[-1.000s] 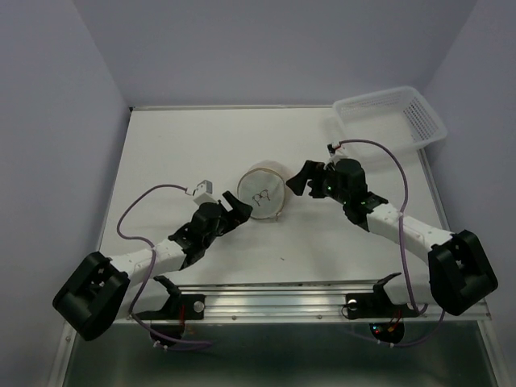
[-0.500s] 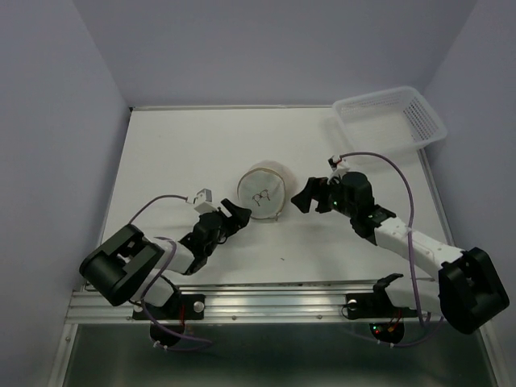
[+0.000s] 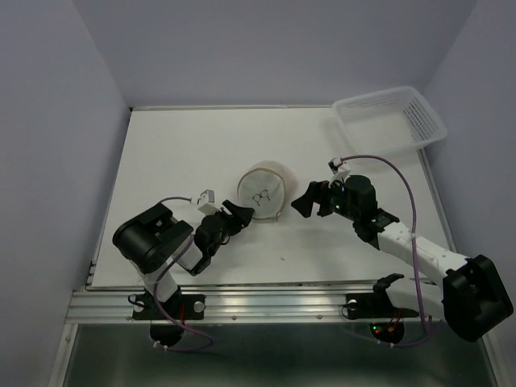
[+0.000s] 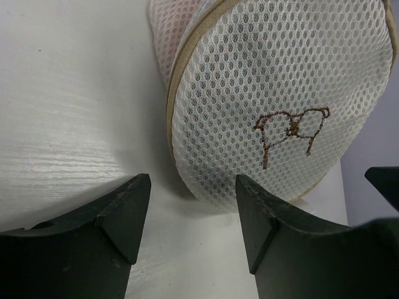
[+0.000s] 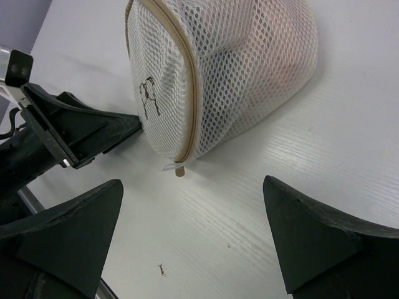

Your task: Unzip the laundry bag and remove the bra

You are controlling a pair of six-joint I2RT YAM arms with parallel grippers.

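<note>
Now the zipped bag (image 3: pixel 262 193) lies between the left gripper (image 3: pixel 239 212) and right gripper (image 3: pixel 303 201), both spread open, holding nothing.

The bag (image 4: pixel 249 93) is translucent white honeycomb mesh cloth, edged with tan woven zip tape, brown stitching on its face. The table (image 4: pixel 62 106) is white, faintly wood-grained, with a soft sheen.

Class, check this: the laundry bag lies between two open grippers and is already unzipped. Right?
No: the right wrist view shows the laundry bag zipped shut. It does lie between the open left gripper and right gripper.
</note>
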